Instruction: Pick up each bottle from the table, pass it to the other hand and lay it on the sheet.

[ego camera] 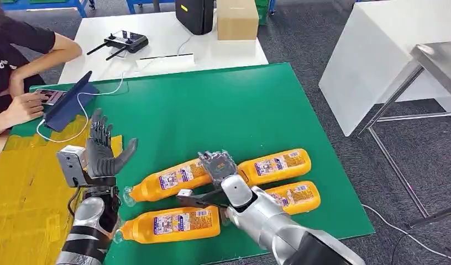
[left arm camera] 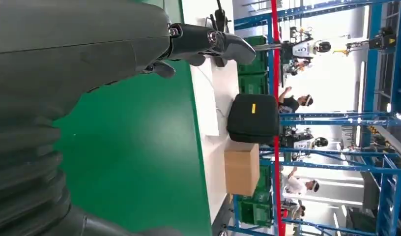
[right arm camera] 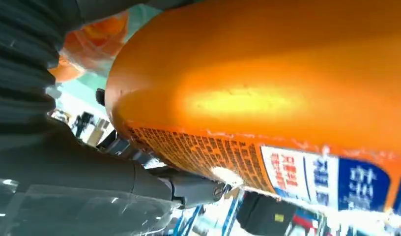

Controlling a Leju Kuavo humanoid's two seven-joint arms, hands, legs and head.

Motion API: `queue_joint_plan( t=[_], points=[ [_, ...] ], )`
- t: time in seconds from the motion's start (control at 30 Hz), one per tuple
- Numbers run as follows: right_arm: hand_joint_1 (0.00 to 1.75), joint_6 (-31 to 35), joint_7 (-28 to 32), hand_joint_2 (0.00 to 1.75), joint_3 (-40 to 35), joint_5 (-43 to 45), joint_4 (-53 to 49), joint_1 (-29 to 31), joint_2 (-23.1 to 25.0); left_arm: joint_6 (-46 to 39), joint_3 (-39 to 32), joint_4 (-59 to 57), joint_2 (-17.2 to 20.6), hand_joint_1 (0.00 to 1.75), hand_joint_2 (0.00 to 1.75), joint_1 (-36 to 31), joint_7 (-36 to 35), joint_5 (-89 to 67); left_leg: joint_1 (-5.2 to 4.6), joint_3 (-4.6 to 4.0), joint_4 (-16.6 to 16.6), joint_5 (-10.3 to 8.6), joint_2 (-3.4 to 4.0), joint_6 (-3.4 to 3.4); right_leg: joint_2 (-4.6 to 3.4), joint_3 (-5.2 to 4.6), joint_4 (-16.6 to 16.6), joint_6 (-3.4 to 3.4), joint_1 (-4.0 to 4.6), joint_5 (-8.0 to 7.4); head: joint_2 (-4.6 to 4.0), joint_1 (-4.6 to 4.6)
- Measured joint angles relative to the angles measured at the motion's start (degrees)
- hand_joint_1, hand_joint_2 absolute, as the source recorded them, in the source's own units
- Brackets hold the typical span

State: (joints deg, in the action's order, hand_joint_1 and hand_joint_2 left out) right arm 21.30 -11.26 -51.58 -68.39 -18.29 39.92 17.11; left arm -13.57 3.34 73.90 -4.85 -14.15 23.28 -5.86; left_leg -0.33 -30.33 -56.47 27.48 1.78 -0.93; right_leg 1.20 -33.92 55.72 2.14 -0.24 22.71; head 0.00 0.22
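Green mat (ego camera: 223, 105) covers the work table, w/ a yellow sheet (ego camera: 24, 187) at the robot's left side and a white table (ego camera: 173, 49) beyond. Four orange bottles lie on their sides on the mat, near edge: upper-left bottle (ego camera: 171, 179), upper-right bottle (ego camera: 276, 164), lower-left bottle (ego camera: 173, 223), lower-right bottle (ego camera: 295, 196).

Right hand (ego camera: 218, 165) reaches down btwn the two upper bottles, palm at the base end of the upper-left bottle. Right wrist view: an orange bottle body (right arm camera: 267, 88) w/ printed label sits right against the hand, a finger running under it; whether the fingers are closed on it cannot be told.

Left hand (ego camera: 104, 152) is raised over the mat's left edge beside the sheet, upright, fingers spread, thumb out, holding nothing; left wrist view shows its fingers (left arm camera: 208, 42) apart over bare green mat.

Background: a person's arm (ego camera: 30, 66) at a tablet (ego camera: 71, 102), a remote controller (ego camera: 124, 41), a black case (ego camera: 194, 15) and a cardboard box (ego camera: 237, 19) on the white table.
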Motion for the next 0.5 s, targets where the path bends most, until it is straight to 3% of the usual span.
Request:
queue_joint_plan(
  t=[0.27,0.5],
  points=[
    [1.75,16.41,1.99,1.75,4.77,-0.92,-2.54,-0.19,-1.55,-0.81,-0.15,2.08,0.02,0.00,1.75,2.04,0.09,-0.04,0.00,-0.02,0.00,0.00,0.00,0.00,0.00,-0.01,0.00,0.00,0.00,0.00,0.00,-0.02],
    [1.75,17.13,7.72,1.75,16.71,-5.80,-14.02,-4.85,-2.54,-1.27,-0.68,3.61,0.04,0.00,1.75,3.82,0.11,-0.37,0.00,-0.09,0.00,0.00,-0.02,0.00,0.01,-0.08,0.00,0.00,0.00,0.00,0.00,0.00]
  ],
)
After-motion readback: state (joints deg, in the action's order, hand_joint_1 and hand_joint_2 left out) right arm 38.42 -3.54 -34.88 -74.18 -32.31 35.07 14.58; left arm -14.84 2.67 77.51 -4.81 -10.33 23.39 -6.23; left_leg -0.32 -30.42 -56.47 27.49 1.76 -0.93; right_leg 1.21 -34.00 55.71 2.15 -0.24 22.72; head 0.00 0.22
